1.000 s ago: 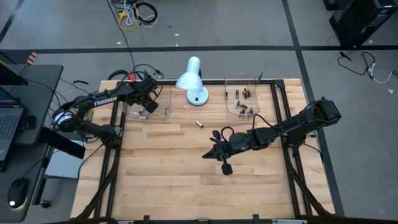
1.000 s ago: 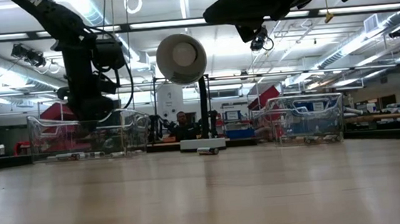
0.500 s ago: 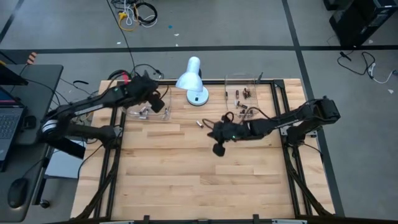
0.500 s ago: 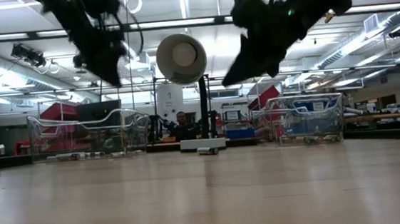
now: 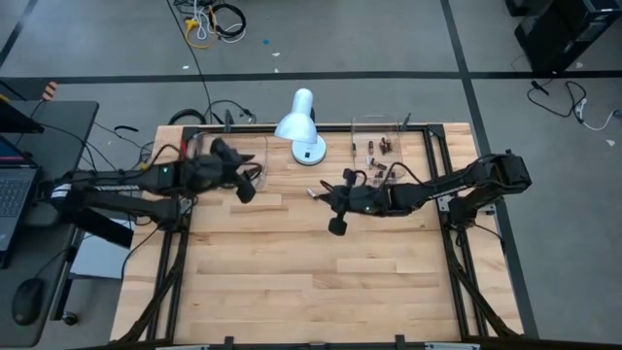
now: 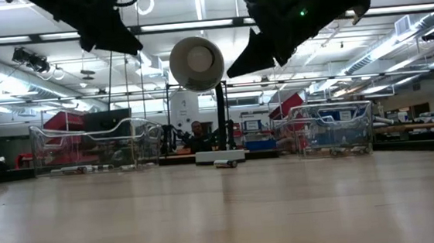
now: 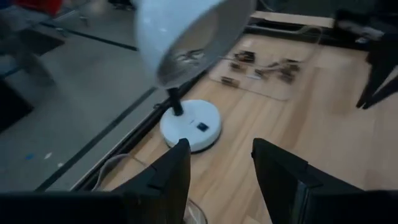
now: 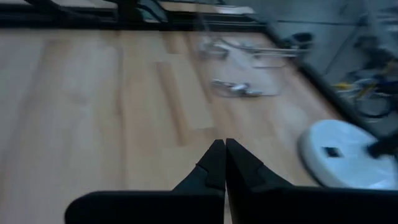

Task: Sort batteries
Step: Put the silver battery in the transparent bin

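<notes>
The counter [image 5: 292,262] is pale wood planking on a dark frame, standing on a grey floor with dark seams; cables lie on the floor beyond its far edge, and a desk with a laptop [image 5: 15,185] stands off its left edge. The low view looks into a large hall with rows of ceiling strip lights, where a person [image 6: 197,135] sits behind the counter. A white desk lamp [image 5: 301,126] stands at the middle of the far edge, between two clear trays. Most batteries [image 5: 377,160] lie in the tray [image 5: 381,124] toward the far right corner; one battery [image 5: 312,192] lies alone on the bare wood just in front of the lamp base. The right gripper [image 5: 319,195] hangs above the counter just beside that lone battery, its fingers pressed together and holding nothing. The left gripper [image 7: 217,163] hovers near the far left tray [image 5: 260,146], fingers apart and empty. No readable writing shows.
</notes>
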